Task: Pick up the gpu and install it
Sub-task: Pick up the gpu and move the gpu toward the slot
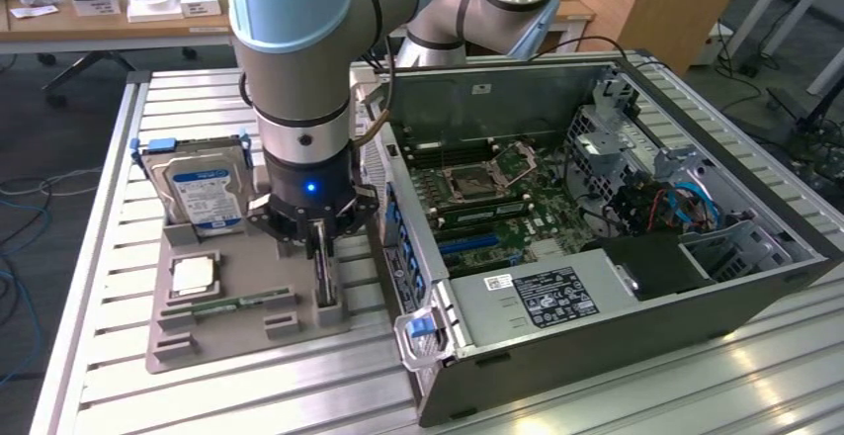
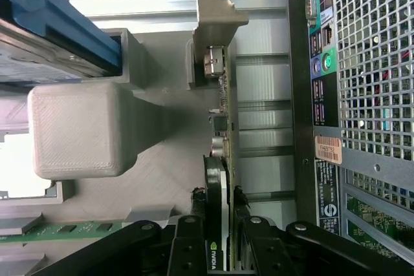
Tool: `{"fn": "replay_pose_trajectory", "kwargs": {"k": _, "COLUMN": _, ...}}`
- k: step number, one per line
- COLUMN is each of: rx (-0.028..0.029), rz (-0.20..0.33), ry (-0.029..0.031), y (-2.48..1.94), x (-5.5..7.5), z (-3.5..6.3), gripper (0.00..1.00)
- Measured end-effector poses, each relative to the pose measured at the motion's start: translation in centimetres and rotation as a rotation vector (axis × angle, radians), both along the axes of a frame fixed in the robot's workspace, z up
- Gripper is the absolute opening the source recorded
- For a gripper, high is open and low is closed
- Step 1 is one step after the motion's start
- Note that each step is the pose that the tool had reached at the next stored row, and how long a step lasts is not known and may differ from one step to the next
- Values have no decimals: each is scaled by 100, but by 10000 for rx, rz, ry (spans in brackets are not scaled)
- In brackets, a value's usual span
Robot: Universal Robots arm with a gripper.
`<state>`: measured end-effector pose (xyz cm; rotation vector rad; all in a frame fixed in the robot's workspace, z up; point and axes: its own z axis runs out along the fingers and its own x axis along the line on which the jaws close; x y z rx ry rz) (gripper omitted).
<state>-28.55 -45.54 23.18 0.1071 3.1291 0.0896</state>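
**Gripper clamped on the graphics card in its holder**

A table of silver aluminium slats (image 1: 172,99) carries everything. On the exterior view's right lies the open black-and-silver computer case (image 1: 594,341), side panel off, its green motherboard (image 1: 501,208) exposed. In the wrist view its perforated rear panel with coloured ports (image 2: 375,63) stands just beside the card.

The grey and pale-blue robot arm (image 1: 303,59) reaches straight down at the exterior view's left of the case, over a flat grey plastic holder tray (image 1: 224,346) that rests on the slats just beside the case.

At the tray's far end a boxy silver hard drive with a blue-white label and blue side rails (image 1: 205,193) stands tilted in its cradle.

The gpu (image 1: 326,292), a thin green circuit card with a black cooler, stands on edge in a slot along the tray's side nearest the case. It is seen edge-on in the wrist view (image 2: 220,153).

The black gripper (image 1: 320,247) sits directly on the card's upper edge. In the wrist view the gripper (image 2: 218,195) has its two black fingers (image 2: 194,224) pressed against opposite faces of the card, closed on it.

A square silver processor chip (image 1: 194,275) lies flat in a tray pocket, well apart from the card.

A narrow green memory stick (image 1: 237,304) lies flat across the tray in front of the chip.
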Motion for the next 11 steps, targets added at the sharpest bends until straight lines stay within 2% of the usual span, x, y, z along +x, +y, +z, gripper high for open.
{"fn": "replay_pose_trajectory", "kwargs": {"k": 11, "rx": 1, "rz": 72, "ry": 0, "y": 0, "x": 0, "z": 0, "gripper": 27}}
